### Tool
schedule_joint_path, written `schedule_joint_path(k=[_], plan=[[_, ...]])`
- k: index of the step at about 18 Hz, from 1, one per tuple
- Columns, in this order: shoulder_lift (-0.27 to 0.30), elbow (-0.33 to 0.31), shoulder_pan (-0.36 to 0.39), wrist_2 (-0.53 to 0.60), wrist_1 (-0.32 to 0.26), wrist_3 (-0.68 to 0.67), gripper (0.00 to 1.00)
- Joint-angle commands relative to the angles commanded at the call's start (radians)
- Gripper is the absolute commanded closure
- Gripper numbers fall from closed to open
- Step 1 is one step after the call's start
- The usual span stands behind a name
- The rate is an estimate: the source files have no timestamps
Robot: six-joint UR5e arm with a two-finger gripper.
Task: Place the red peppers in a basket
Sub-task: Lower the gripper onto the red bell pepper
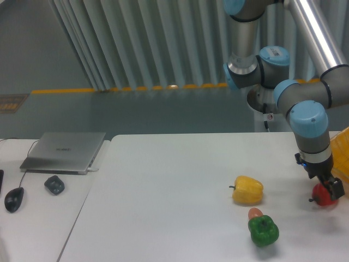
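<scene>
Reaching down at the far right of the white counter (180, 180), the arm's dark end effector (330, 188) sits on the glossy red bell pepper (324, 196), its fingers open, with the yellow-orange slotted plastic basket (341, 153) just beyond, up and to the right. Counted: one basket, one red pepper, one yellow pepper (248, 190), one green pepper (264, 230), and one small orange thing (254, 213) touching the green one.

A robotics lab: an industrial arm (305, 103) at a white table (174, 185), closed laptop (64, 151) beside.
</scene>
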Motion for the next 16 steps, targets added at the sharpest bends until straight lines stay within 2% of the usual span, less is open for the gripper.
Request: schedule_joint_path(k=[16], plan=[[-0.023, -0.002, 0.005, 0.015, 0.000, -0.006, 0.00]])
